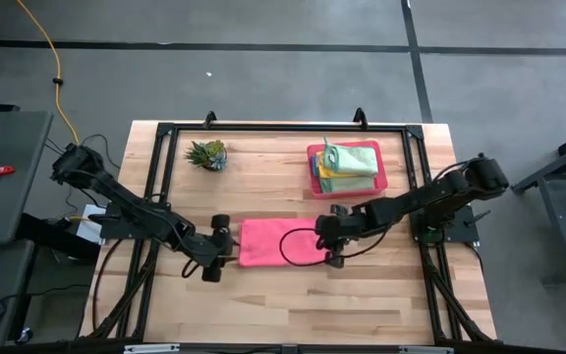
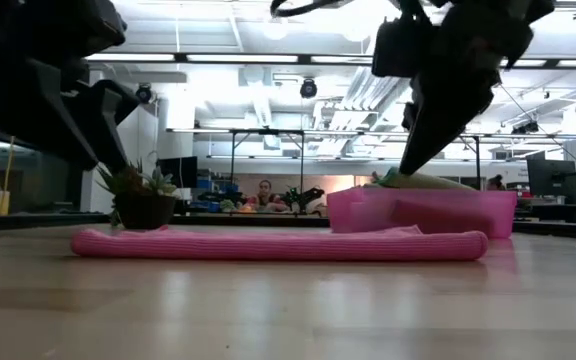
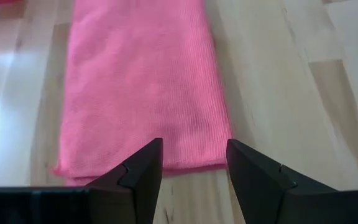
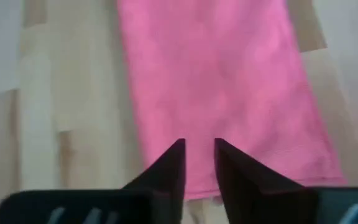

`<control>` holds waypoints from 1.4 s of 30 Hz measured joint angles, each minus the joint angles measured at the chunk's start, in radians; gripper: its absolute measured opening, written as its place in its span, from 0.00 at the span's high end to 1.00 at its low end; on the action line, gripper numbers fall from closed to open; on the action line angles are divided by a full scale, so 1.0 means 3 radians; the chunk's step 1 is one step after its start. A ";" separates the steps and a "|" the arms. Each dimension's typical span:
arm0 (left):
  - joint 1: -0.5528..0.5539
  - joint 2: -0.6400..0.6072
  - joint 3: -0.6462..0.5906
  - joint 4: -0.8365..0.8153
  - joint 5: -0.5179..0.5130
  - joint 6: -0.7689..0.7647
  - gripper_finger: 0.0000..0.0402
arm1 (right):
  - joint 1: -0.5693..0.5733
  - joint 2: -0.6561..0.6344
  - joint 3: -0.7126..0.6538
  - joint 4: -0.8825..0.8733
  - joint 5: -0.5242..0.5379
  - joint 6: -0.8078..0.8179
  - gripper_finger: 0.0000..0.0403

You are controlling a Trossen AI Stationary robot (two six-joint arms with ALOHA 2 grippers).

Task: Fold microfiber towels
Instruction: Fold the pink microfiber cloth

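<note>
A pink microfiber towel [image 1: 281,242] lies folded into a flat strip on the wooden table, resting on its underside [image 2: 278,243]. My left gripper [image 3: 194,146] hovers open just off the towel's left end [image 3: 142,81], clear of it. My right gripper [image 4: 199,144] hangs above the towel's right end [image 4: 222,93]. Its fingers stand a narrow gap apart with nothing between them. In the low view both arms are raised off the table. More folded towels, a light green one [image 1: 354,157] on top and a yellow one [image 1: 324,175] beneath, are stacked in the pink tray [image 1: 312,185].
A small spiky plant [image 1: 207,154] stands at the table's far left. The pink tray sits at the far right. A black frame rail [image 1: 283,128] borders the work area. A black cable loop [image 1: 298,246] from the right arm hangs over the towel. Bare wood lies along the near edge.
</note>
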 joint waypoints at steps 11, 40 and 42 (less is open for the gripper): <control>-0.0039 0.0513 0.0276 -0.0002 0.0106 0.0005 0.58 | 0.0316 0.0054 0.0002 0.0004 0.0012 -0.0232 0.49; -0.0088 0.1071 0.0492 -0.0284 0.0300 -0.0278 0.71 | 0.0450 0.0306 -0.0003 0.0291 -0.0102 -0.0842 0.48; -0.0088 0.1071 0.0490 -0.0286 0.0309 -0.0292 0.76 | 0.0488 0.0394 -0.0004 0.0314 -0.0104 -0.0912 0.48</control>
